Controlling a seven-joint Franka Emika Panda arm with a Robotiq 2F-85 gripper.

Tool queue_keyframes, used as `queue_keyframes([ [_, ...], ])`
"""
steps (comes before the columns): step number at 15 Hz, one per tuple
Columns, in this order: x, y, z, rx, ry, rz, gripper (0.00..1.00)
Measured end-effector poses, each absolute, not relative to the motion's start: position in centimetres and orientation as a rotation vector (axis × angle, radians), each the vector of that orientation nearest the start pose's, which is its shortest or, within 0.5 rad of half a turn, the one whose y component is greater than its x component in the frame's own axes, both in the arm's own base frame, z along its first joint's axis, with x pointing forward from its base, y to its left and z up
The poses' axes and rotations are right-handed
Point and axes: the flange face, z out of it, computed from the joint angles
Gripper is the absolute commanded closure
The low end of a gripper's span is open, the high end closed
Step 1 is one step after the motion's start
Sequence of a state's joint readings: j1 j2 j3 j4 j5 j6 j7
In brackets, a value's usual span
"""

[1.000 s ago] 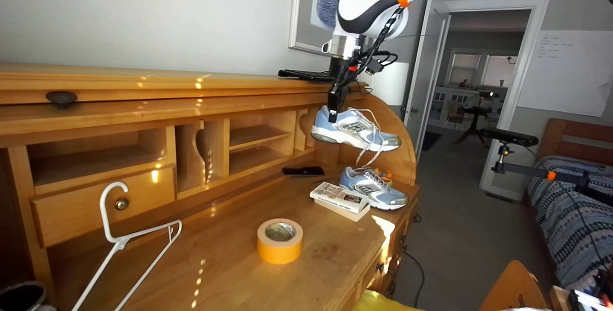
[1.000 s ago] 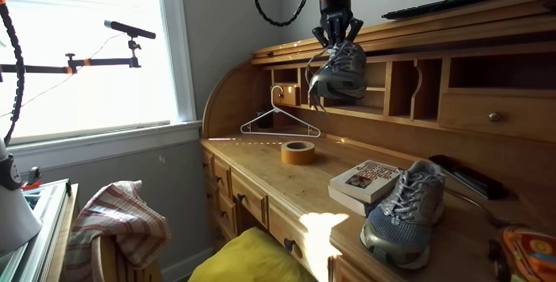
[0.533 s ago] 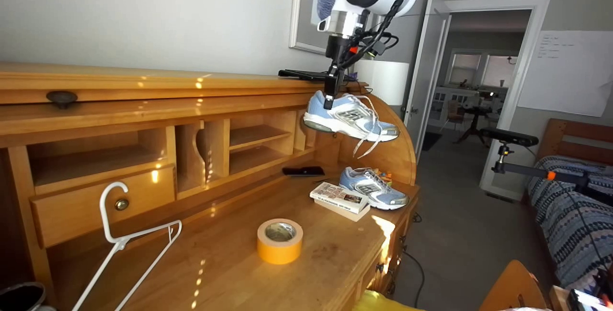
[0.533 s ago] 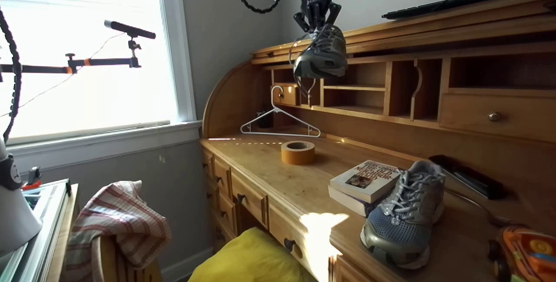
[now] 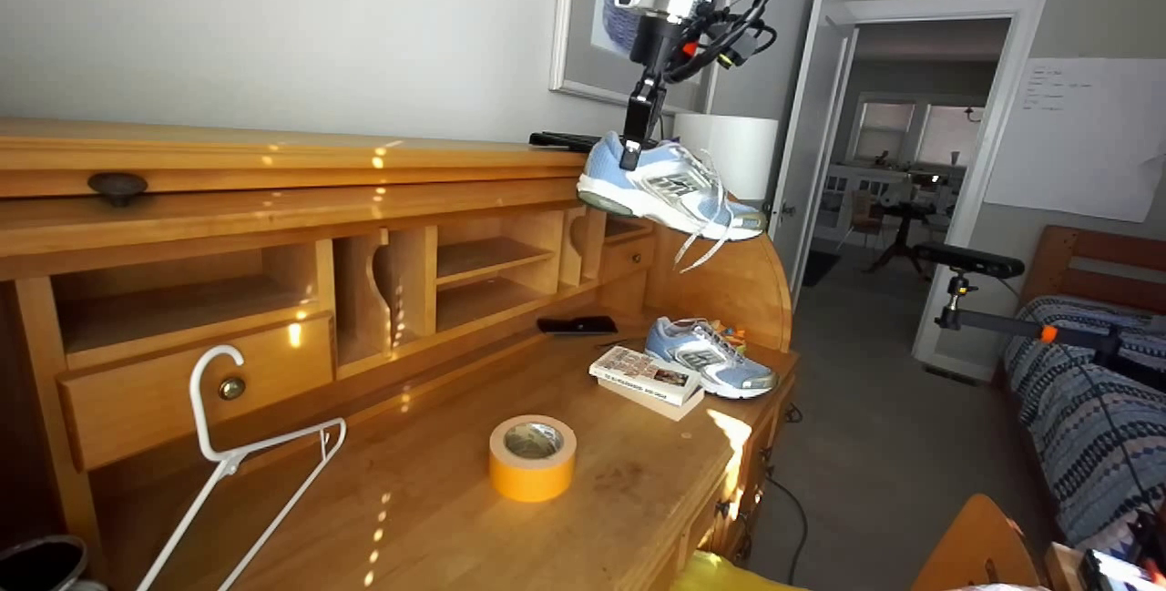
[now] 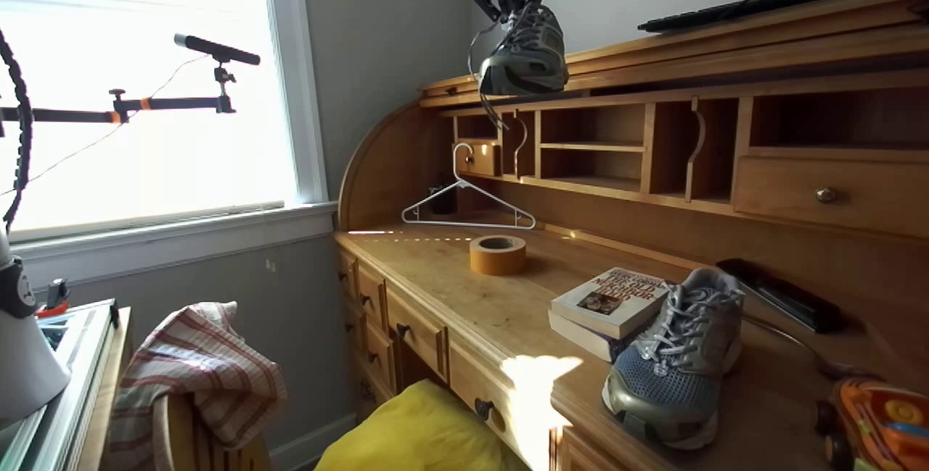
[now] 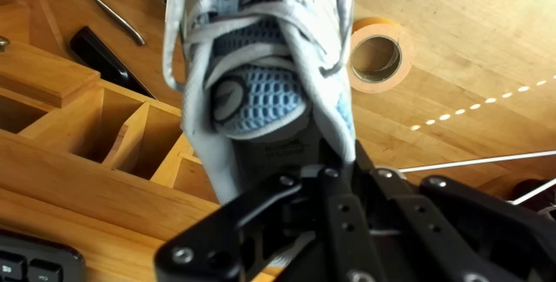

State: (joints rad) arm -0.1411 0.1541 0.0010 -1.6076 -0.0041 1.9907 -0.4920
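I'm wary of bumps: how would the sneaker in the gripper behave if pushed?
Pinched at one side of its collar, the sneaker would probably swing or twist in the gripper. Its mesh tongue suggests a soft upper. The loose lace might sway and snag.

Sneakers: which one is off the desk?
The sneaker hanging from the gripper, laces dangling; the other sneaker rests on the desk, beside two stacked books.

window (image 6: 131, 57) overexposed | desk (image 6: 435, 260) dappled with sun | wrist view: gripper (image 7: 341, 154) blurred
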Motion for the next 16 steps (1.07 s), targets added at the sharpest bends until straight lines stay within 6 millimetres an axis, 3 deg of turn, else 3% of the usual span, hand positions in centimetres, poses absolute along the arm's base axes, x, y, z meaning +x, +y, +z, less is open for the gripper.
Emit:
queue_keyframes([
  [7,63.4,-9.7,58.0,-3.165,-0.510,-0.457,0.98],
  [16,68.0,-10.8,61.2,-3.179,-0.406,-0.567,0.98],
])
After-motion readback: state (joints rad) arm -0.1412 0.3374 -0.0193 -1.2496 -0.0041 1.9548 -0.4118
